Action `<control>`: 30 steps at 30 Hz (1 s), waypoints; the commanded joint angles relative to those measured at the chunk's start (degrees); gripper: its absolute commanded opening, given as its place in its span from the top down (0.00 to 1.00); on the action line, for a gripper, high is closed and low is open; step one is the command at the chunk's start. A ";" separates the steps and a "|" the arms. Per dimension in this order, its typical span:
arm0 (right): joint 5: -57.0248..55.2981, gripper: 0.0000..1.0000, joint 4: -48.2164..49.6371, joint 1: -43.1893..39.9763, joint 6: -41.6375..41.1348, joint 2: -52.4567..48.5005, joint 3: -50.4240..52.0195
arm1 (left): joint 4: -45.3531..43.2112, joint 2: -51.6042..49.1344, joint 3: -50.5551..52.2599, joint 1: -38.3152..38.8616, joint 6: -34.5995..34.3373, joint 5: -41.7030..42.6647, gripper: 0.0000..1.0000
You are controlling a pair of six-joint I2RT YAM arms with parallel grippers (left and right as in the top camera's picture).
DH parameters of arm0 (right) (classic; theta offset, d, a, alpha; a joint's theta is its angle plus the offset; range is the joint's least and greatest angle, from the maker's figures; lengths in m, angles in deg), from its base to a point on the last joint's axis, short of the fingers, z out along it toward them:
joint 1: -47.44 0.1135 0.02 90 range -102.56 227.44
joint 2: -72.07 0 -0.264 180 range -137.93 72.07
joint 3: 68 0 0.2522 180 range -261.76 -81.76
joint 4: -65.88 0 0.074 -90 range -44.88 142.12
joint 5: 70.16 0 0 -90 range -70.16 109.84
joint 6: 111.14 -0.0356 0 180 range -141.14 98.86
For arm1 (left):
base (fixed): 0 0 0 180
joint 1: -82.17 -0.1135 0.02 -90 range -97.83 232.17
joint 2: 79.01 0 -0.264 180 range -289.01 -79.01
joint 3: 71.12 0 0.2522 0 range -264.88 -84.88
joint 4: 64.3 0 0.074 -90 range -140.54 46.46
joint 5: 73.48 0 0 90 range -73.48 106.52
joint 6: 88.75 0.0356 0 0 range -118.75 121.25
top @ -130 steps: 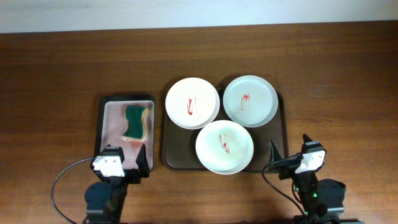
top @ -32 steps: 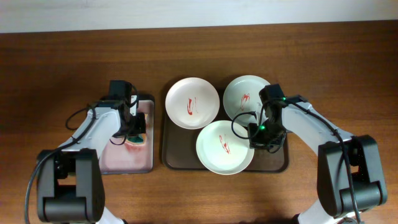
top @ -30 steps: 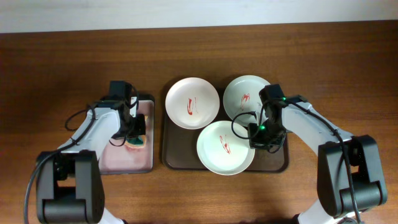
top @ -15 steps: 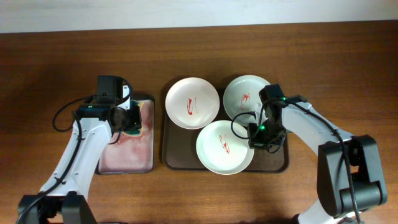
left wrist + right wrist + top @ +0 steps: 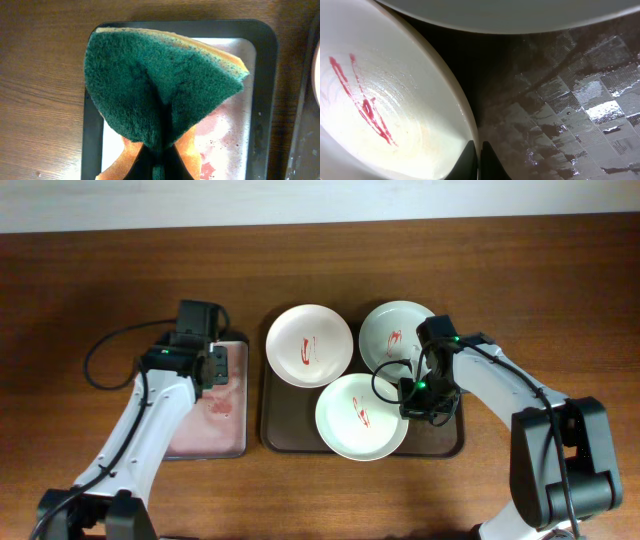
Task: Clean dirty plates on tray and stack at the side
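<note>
Three white plates smeared with red lie on the brown tray (image 5: 283, 427): one at the back left (image 5: 309, 345), one at the back right (image 5: 402, 340), one in front (image 5: 362, 417). My right gripper (image 5: 410, 402) is shut on the front plate's right rim; the wrist view shows that rim (image 5: 465, 115) pinched between the fingers (image 5: 479, 162). My left gripper (image 5: 212, 368) is shut on a green and yellow sponge (image 5: 160, 85), folded in the grip and held above the small black tray (image 5: 263, 75). From overhead the sponge is mostly hidden under the gripper.
The small tray (image 5: 200, 435) left of the brown tray has a white floor stained pink. Bare brown wood table (image 5: 560, 300) surrounds both trays. The back right plate's edge (image 5: 520, 10) hangs close above the right gripper's spot on the wet tray floor (image 5: 570, 100).
The left arm has raised the sponge off the small tray and moved toward the back with it. The right gripper stays on the front plate's rim; the plate barely shifted.
</note>
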 commanded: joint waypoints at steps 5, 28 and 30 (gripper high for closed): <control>-0.33 0.96 0.02 0.46 -0.11 -0.35 -0.55 | -0.22 1.22 -1.09 1.64 0.07 -3.63 1.00; -0.33 0.96 0.00 0.46 -0.11 -0.35 -0.55 | -0.04 1.22 -1.09 1.64 0.07 -3.58 1.00; -0.33 0.96 -0.02 0.46 -0.11 -0.35 -0.55 | 0.24 1.22 -1.09 1.64 0.07 -3.48 1.00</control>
